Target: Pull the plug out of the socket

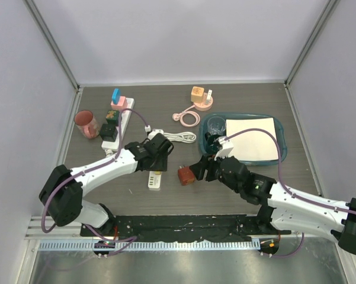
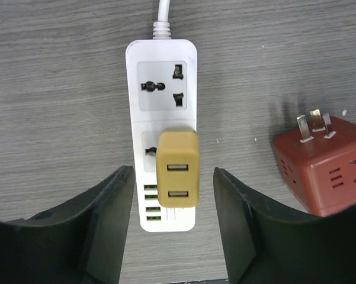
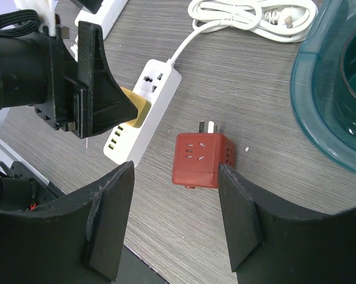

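Note:
A mustard-yellow plug (image 2: pixel 178 168) with two USB ports sits in the white socket strip (image 2: pixel 163 77), near the strip's USB end. My left gripper (image 2: pixel 173 177) hovers over it, open, one finger on each side of the plug with gaps to both. From the top view the strip (image 1: pixel 154 181) pokes out below the left gripper (image 1: pixel 157 151). A red cube plug (image 3: pixel 198 160) lies loose on the table to the strip's right, prongs pointing away. My right gripper (image 3: pixel 176 171) is open above and just to the right of the cube.
The strip's white cord (image 1: pixel 180 137) is coiled behind it. A teal tray (image 1: pixel 281 155) with white paper and a glass stands at the right. A second strip (image 1: pixel 119 121) carrying coloured plugs, a red cup (image 1: pixel 86 123) and a pink cable (image 1: pixel 188 118) lie farther back.

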You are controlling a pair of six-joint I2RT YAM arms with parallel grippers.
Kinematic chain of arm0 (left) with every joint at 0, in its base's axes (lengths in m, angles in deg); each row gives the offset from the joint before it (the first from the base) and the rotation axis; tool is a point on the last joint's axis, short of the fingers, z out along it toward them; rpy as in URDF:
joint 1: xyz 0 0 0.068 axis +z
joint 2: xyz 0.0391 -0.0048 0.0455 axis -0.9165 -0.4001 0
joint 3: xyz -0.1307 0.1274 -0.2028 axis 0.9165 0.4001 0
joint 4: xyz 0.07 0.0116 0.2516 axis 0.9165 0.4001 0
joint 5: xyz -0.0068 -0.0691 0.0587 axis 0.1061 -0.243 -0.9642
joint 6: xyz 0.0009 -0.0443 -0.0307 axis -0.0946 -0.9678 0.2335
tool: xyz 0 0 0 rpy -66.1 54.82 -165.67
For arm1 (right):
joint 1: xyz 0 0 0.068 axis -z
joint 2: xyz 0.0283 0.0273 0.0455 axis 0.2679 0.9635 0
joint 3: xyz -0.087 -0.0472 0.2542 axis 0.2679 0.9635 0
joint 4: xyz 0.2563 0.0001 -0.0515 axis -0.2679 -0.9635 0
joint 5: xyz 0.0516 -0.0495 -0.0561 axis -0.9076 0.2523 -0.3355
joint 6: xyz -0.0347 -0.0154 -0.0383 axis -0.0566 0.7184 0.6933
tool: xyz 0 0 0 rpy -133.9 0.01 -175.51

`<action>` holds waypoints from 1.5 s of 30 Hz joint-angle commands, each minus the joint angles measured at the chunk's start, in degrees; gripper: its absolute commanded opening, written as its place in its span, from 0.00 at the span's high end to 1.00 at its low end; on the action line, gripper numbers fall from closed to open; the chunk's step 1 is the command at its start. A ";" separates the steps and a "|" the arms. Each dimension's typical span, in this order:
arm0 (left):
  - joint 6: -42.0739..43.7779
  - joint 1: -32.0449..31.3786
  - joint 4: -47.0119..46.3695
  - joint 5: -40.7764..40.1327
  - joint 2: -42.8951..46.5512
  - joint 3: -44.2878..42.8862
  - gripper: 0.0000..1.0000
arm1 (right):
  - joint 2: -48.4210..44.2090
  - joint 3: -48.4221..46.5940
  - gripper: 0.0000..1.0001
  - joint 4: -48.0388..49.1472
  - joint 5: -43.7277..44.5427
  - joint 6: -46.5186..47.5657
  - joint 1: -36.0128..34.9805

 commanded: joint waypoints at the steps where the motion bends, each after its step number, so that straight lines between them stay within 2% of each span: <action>1: 2.43 1.34 -2.44 2.19 -2.27 -1.97 0.43 | -1.96 -0.70 0.36 1.78 1.18 -0.18 -0.23; 2: 2.43 1.52 -2.44 2.63 -2.81 -1.88 0.54 | -2.14 -0.61 0.36 1.87 1.36 -0.27 -0.23; 5: 2.25 1.79 -1.74 3.34 -5.17 -2.06 0.73 | -1.70 -0.69 0.37 3.01 1.71 -0.44 -0.23; 7: 1.99 1.87 -1.04 3.42 -5.62 -2.06 0.81 | -0.04 -1.57 0.37 3.36 1.19 -0.88 -0.23; 8: 1.99 1.87 -1.13 3.34 -5.45 -1.97 0.90 | 0.75 -2.10 0.37 3.45 -0.38 -1.14 -0.23; 10: 1.47 2.40 -1.48 3.86 -4.75 -1.71 1.00 | 2.16 -3.15 0.36 3.98 -2.06 -1.93 -0.23; 12: 0.94 3.54 -1.39 5.35 -2.99 -1.62 1.00 | 4.53 -3.42 0.29 6.95 -5.48 -3.43 -0.23; 15: -0.64 5.03 -0.87 5.88 0.86 -1.62 1.00 | 8.31 -4.03 0.25 10.74 -8.22 -5.62 -0.32; 23: -2.05 7.76 1.33 5.27 9.22 -1.44 1.00 | 21.40 -7.01 0.26 21.90 -16.74 -11.34 -0.32; 25: -2.49 7.85 1.86 4.22 11.50 -1.01 1.00 | 26.06 -8.68 0.25 21.91 -19.62 -11.43 -0.67; 32: -4.95 8.20 0.46 3.69 17.92 0.93 1.00 | 35.20 -19.22 0.24 16.47 -18.16 -12.66 -2.87; 37: -8.02 8.20 -1.21 5.88 22.14 3.30 1.00 | 38.73 -20.12 0.23 18.04 -18.51 -14.77 -3.48; 42: -8.64 8.20 -0.42 4.22 25.48 3.92 1.00 | 41.45 -22.75 0.30 15.23 -18.15 -15.03 -3.57; 45: -8.56 8.20 0.19 3.60 26.10 3.66 1.00 | 42.50 -22.49 0.32 16.72 -18.94 -15.64 -3.92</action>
